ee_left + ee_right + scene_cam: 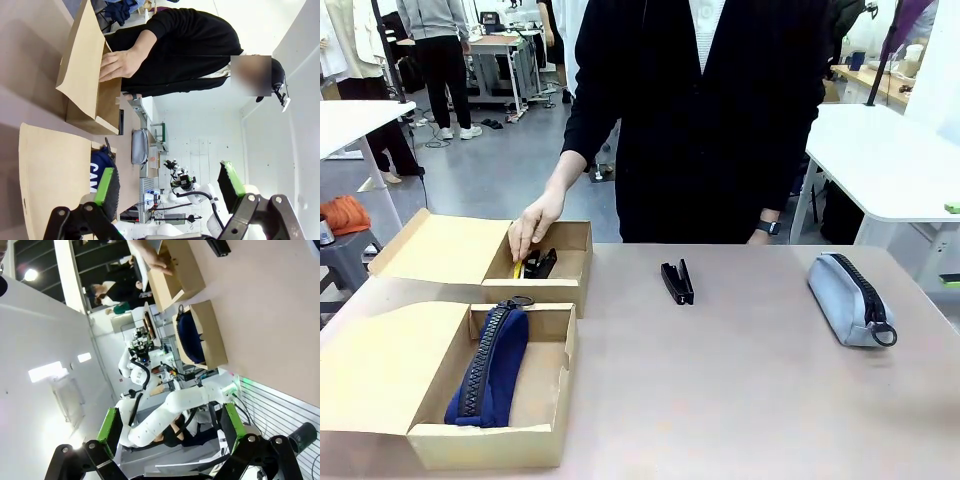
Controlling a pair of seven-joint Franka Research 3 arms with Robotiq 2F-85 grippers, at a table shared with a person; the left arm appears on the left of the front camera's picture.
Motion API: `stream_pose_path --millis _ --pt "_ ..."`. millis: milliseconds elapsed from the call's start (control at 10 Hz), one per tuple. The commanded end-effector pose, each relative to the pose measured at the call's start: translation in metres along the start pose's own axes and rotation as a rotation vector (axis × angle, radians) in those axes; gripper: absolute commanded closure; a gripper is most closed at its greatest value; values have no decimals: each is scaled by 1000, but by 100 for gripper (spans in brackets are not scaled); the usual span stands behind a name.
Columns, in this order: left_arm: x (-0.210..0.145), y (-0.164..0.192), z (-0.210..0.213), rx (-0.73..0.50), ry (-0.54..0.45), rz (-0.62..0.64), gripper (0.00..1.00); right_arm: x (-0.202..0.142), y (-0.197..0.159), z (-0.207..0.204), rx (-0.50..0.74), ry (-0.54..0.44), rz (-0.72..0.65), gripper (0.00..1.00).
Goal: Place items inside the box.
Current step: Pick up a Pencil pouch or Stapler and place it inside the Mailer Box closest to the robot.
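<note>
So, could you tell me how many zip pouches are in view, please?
2. A navy pouch lies in the near box on the robot's left; a grey pouch lies on the table at its right. The far box could hide more.

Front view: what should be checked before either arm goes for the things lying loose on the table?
1. Is the left gripper open: ok.
2. Is the right gripper open: ok.
3. Is the far box free of the person's hand: not ok, the hand reaches into it.
4. Is the navy pouch inside the near box: ok.
5. Do the black clip tool and the grey pouch lie apart on the table, nothing on them: ok.
</note>
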State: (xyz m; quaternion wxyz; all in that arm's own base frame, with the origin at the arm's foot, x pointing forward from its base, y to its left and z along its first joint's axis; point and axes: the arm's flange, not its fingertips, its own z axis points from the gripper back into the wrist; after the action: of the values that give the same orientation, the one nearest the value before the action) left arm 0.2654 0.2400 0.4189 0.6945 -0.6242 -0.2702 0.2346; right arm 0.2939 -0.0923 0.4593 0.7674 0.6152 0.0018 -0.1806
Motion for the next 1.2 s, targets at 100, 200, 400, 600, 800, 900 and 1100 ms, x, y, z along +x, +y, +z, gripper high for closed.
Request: stream_pose_path --millis 100,200,400,600,800,900,1100 --pt "-2 -1 -1 -18 -5 -18 0 -2 3 1 15 0 -20 0" --pt "-2 -1 -1 -18 -5 -18 0 -2 3 1 15 0 -20 0" --pt "-2 -1 -1 -18 -5 -18 0 -2 3 1 15 0 -20 0" --pt "-2 -1 -1 -18 -5 -18 0 -1 10 -41 -214 18 33 0" --pt "-2 -1 -1 -18 -5 -18 0 20 61 -187 -587 141 242 0" --pt "-2 -1 -1 -18 -5 -18 0 23 76 -247 -791 46 298 0" --pt "-2 -1 -1 -18 -5 -18 0 9 76 -288 -1014 39 425 0"
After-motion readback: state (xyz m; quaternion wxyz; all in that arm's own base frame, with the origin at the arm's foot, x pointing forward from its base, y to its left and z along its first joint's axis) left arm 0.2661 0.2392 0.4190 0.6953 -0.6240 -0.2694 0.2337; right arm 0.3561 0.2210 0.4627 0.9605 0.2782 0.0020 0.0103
